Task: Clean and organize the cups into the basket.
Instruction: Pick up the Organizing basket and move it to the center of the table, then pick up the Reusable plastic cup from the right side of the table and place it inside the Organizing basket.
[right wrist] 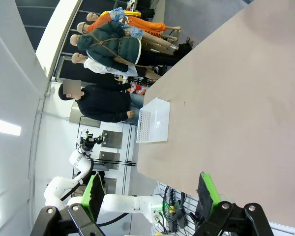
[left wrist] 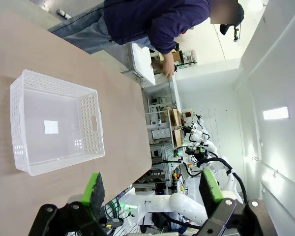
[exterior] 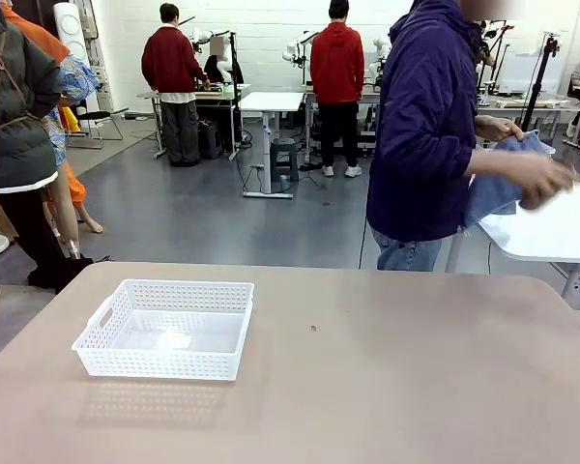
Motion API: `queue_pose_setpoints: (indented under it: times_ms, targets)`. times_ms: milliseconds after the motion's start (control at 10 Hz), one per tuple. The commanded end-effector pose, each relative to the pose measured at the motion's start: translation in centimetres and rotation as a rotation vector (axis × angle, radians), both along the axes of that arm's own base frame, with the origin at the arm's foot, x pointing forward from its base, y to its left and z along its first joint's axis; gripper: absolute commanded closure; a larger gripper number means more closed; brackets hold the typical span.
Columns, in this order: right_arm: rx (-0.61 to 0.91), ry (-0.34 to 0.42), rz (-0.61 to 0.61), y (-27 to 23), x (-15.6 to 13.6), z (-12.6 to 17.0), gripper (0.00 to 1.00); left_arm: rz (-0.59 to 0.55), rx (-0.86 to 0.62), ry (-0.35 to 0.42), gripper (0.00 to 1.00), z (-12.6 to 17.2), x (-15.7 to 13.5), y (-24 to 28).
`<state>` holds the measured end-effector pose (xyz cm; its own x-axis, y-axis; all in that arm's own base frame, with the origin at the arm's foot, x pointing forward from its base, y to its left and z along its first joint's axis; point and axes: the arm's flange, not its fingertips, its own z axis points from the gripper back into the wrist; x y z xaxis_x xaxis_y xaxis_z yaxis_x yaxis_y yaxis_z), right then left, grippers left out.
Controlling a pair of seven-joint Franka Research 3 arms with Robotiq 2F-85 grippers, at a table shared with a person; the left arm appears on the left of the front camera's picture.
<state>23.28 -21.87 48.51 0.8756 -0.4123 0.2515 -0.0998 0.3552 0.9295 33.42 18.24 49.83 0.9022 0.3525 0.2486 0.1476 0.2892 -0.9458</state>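
Left gripper (left wrist: 151, 189) jaws spread wide with nothing between them, white lattice basket (exterior: 164, 362) upright on the left part of the table (exterior: 387, 387), person (exterior: 425, 126) at far right handling a blue cloth (exterior: 498, 188), right gripper (right wrist: 150, 194) likewise wide.

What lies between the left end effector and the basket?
Only bare tabletop, seen in the left wrist view: the open left end effector hangs apart from the empty white basket.

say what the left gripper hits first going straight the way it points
Likely nothing close: the open left gripper aims about at the table edge, the basket lying to one side of that line; depth is unclear.
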Motion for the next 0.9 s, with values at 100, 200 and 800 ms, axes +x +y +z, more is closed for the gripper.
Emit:
queue_pose_setpoints:
  times_ms: [100,200,800]
  targets:
    - [0.007,-0.011,-0.006,-0.03,0.31,0.03,0.0,0.001,-0.01,-0.009,0.0,0.09,0.0,0.13]
    - [0.007,-0.011,-0.006,-0.03,0.31,0.03,0.0,0.001,-0.01,-0.009,0.0,0.09,0.0,0.13]
    - [0.007,-0.011,-0.006,-0.03,0.31,0.03,0.0,0.001,-0.01,-0.009,0.0,0.09,0.0,0.13]
